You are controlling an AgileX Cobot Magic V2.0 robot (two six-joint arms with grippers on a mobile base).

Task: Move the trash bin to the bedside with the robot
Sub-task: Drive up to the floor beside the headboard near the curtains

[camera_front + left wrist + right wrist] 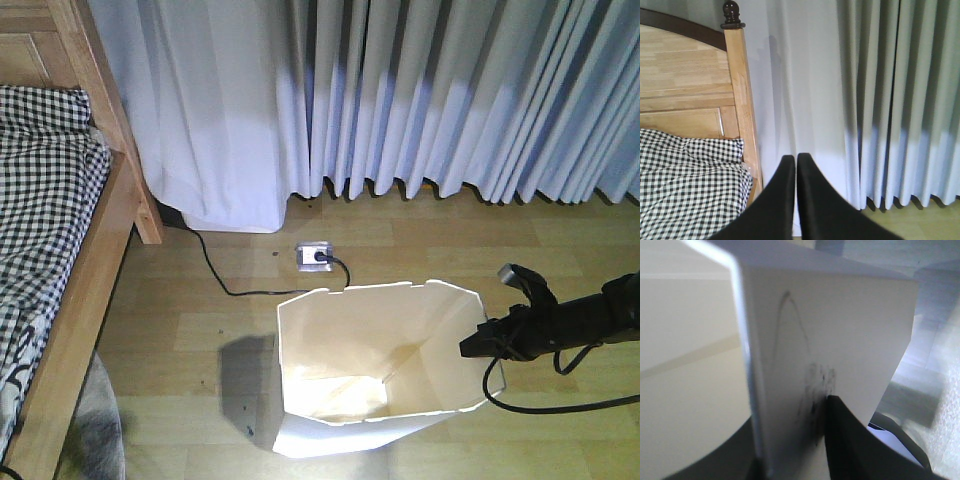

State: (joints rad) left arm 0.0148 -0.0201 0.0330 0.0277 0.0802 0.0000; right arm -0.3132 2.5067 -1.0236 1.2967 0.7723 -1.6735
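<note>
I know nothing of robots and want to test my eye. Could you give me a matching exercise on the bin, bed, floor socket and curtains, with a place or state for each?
Things:
1. trash bin
2. bed
3. floor socket
4. curtains

Descriptions:
A. hanging in folds along the back
B. right wall pinched between black jaws
C. small, grey, set flat in the floor
D. at the left, with checked bedding

Pairs: 1-B; 2-D; 3-C; 4-A
</note>
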